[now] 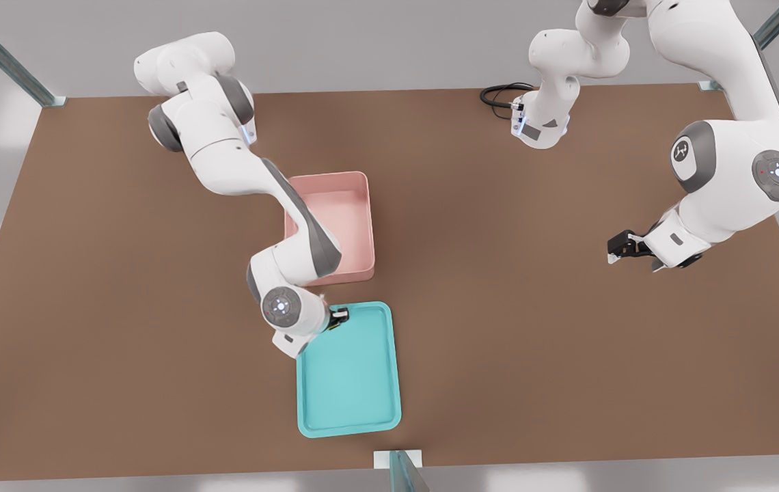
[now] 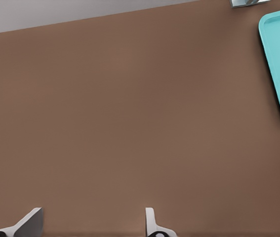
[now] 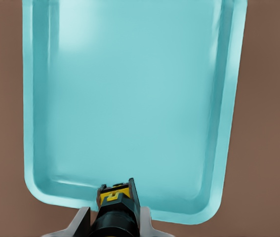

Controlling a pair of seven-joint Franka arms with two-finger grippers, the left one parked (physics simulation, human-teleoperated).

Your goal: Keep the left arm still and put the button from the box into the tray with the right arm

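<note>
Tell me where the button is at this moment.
The button is held in the hand of the right arm, over the tray's edge nearest the box, near the middle of the front view.

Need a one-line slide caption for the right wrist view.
Pincer shut on the button, poised over the near rim of the teal tray.

**Button held over the tray's near-box end**

The button (image 3: 114, 205), a small black body with yellow marks, sits clamped between the pincer (image 1: 336, 319) fingers above the teal tray (image 1: 355, 403) at its rim nearest the box (image 1: 348, 205). The tray lies flat on the counter (image 1: 533, 328), shallow, low-rimmed, round-cornered. The pale pink tall-walled box stands just beside it, apart.
</note>
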